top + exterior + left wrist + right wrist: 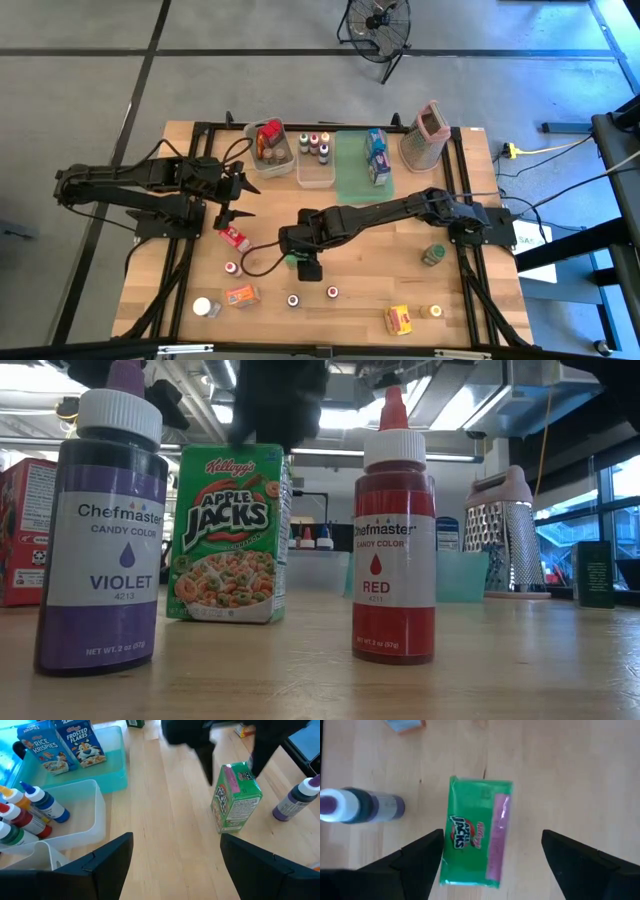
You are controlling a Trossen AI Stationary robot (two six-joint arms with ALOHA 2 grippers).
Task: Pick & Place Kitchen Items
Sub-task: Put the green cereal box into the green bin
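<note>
L gripper (238, 198) waits at desk's left side, jaws spread, nothing between them; red packet (235, 238) lies just beside it on the desk (470, 300). Centre: R gripper (490, 855) hangs straight above the green Apple Jacks box (476, 831), fingers wide apart, one either side of the box, not touching as far as wrist view shows. Box stands upright on desk (low view), violet bottle (100, 530) near it on one side, red bottle (394, 540) on the other. Step in hand, my read: grasp the cereal box for transfer toward the green tray (352, 172) at the back, where two other cereal boxes (376, 157) already stand. To do it well: box top sits skewed vs. finger line in wrist view, so rotate wrist slightly to square pads w/ the broad faces before descending. Come down vertical, w/ box centred between the fingers. Grip below the top flap, mid-height or so — carton is light + tall, prob. tips if nudged by one finger first. Close gently; cardboard crushes. Watch the violet bottle: near the outer finger's path, could topple. Lift straight up before traversing. Left of tray: clear bins (312, 170) w/ bottles; right of it: grater (425, 135) at back edge — keep clear of these on approach to tray.
</note>
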